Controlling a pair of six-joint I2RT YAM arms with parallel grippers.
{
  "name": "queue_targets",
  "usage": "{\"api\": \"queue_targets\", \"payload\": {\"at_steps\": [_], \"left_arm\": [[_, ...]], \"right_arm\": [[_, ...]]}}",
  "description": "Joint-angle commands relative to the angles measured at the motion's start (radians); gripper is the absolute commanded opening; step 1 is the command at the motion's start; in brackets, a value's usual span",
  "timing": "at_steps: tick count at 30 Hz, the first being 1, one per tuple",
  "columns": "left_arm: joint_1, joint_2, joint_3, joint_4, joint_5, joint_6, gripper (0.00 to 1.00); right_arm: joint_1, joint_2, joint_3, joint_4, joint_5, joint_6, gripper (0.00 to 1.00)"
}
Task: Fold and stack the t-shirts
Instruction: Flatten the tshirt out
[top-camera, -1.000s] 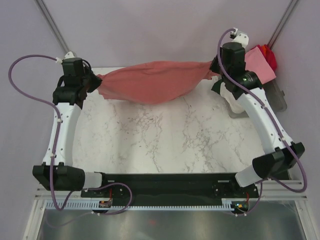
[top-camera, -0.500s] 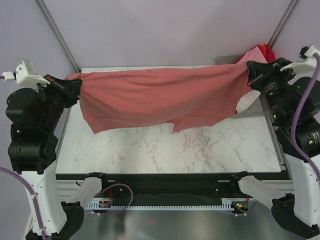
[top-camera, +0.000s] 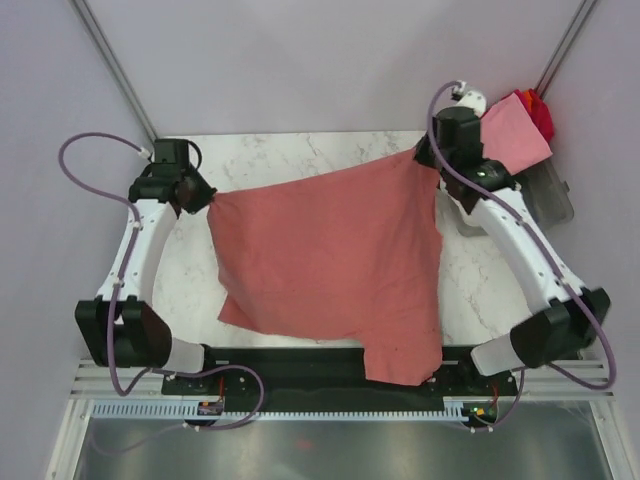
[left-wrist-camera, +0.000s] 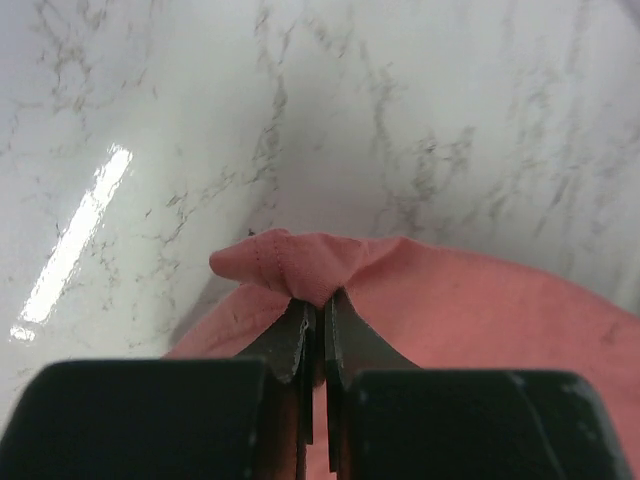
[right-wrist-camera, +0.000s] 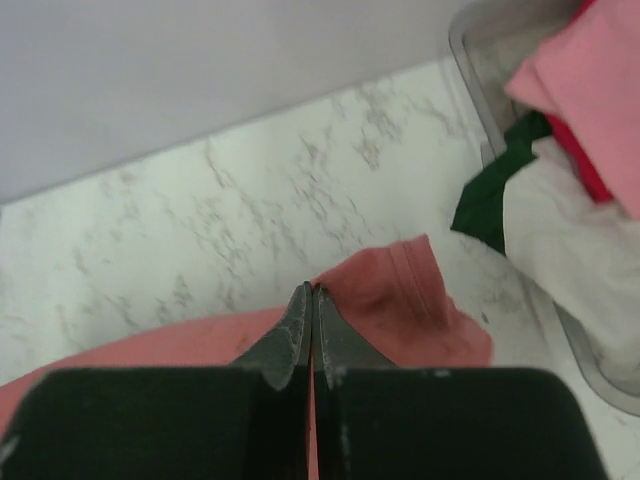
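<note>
While the left gripper (top-camera: 206, 197) and right gripper (top-camera: 427, 157) each clamp one far corner, the brick-red t-shirt (top-camera: 335, 265) drapes over the worktop (top-camera: 300, 150) toward 6 o'clock from both, held edge running roughly 9 to 3, near hem overhanging.

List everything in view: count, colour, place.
brick-red t-shirt: 1, dusty red, held up over table
pink t-shirt: 1, light pink, atop tub's pile
bright red t-shirt: 1, red, beside the pink
white t-shirt: 1, white, in tub
dark green t-shirt: 1, green, against the white
tub: 1, clear grey, far right
table: 1, white marble, centre
left claw: 1, black, shut on brick-red t-shirt's left corner
right claw: 1, black, shut on its right corner
</note>
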Motion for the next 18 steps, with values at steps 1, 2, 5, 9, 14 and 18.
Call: {"api": "queue_targets", "payload": {"at_steps": [1, 2, 5, 9, 14, 18], "left_arm": [[0.004, 0.07, -0.053, 0.179, -0.089, -0.081, 0.02], [0.004, 0.108, -0.045, 0.194, -0.103, -0.1, 0.02], [0.004, 0.292, 0.046, 0.234, -0.136, -0.123, 0.02], [0.004, 0.522, 0.292, 0.244, -0.002, -0.056, 0.07], [0.004, 0.518, 0.355, 0.239, 0.012, -0.048, 1.0], [0.004, 0.375, 0.205, 0.241, -0.004, -0.055, 1.0]], "right_arm": [[-0.012, 0.132, -0.037, 0.155, 0.046, 0.047, 0.0], [-0.023, 0.175, -0.015, 0.19, 0.052, 0.056, 0.0], [-0.058, 0.373, 0.107, 0.23, 0.014, 0.085, 0.0], [-0.087, 0.616, 0.32, 0.218, -0.049, 0.088, 0.68], [-0.089, 0.603, 0.337, 0.198, -0.078, 0.042, 0.95], [-0.087, 0.465, 0.141, 0.238, -0.121, 0.041, 0.95]]}}
